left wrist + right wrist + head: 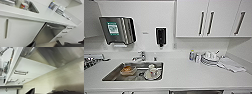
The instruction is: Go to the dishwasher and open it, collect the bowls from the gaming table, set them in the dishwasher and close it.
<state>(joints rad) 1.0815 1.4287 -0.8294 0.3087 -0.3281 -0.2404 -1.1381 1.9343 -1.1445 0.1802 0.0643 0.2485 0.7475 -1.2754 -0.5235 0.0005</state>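
— Where's the dishwasher (50,33)?

— Under the table (189,75), to the right of the sink (134,71). Its steel door looks closed, with the bar handle (55,27) along the top edge.

— And the tools?

— Dark parts show low, below the dishwasher, but I cannot tell if they're wide or narrow.

— How would you do it?

— Hook the handle squarely, pull out and down slowly.
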